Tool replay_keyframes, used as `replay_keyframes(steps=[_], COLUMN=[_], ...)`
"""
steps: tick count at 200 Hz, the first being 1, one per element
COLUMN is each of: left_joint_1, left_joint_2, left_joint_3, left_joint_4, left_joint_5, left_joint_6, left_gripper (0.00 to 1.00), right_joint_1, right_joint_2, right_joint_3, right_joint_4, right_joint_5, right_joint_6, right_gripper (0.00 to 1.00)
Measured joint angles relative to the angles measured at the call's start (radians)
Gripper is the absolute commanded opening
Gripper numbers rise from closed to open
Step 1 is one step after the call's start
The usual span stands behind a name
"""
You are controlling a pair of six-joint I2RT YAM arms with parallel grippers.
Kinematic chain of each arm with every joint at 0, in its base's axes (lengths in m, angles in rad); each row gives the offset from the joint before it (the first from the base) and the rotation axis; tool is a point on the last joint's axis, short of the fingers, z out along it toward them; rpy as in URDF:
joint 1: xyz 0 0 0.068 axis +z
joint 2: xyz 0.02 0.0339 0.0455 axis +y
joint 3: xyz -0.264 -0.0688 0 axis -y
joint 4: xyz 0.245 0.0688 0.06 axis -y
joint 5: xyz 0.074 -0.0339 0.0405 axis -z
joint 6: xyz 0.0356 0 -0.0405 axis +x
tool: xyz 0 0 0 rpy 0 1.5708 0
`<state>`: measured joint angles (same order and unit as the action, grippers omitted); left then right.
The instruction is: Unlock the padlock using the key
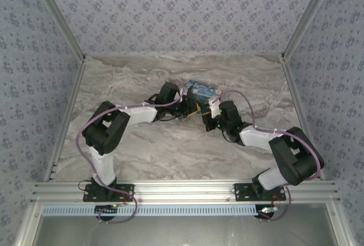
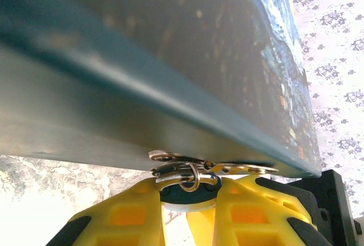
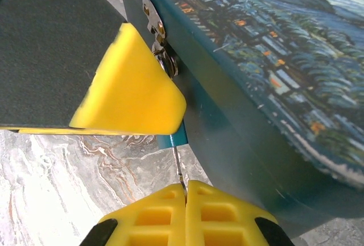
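Right wrist: tiny teal padlock (image 3: 173,139), thin key (image 3: 178,169) below

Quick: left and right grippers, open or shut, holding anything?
Left gripper: shut on the padlock.
Right gripper: shut on the key, which points up into the padlock.

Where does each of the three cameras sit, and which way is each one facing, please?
Top external: above and behind the bases, looking down at the table; both arms show, left gripper and right gripper meeting at the box.
Left wrist: close against the box's teal side; its yellow fingers clamp the padlock.
Right wrist: close to the hasp, facing the box; its fingers pinch the key under the padlock.
Shared: both wrist views show padlock, hasp and box.
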<state>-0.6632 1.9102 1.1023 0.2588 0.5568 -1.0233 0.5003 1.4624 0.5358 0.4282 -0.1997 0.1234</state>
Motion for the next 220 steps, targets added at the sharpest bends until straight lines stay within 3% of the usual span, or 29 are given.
replay_keyframes(steps=[220], left_joint_1=[-0.016], left_joint_2=[0.0], left_joint_3=[0.0], left_joint_4=[0.08], left_joint_5=[0.002], left_joint_6=[-0.064], left_gripper=[0.14], right_joint_1=[-0.066], right_joint_2=[-0.006], right_joint_3=[-0.034], right_joint_4=[0.147], right_joint_5=[-0.095], right_joint_6=[0.099], right_gripper=[0.0])
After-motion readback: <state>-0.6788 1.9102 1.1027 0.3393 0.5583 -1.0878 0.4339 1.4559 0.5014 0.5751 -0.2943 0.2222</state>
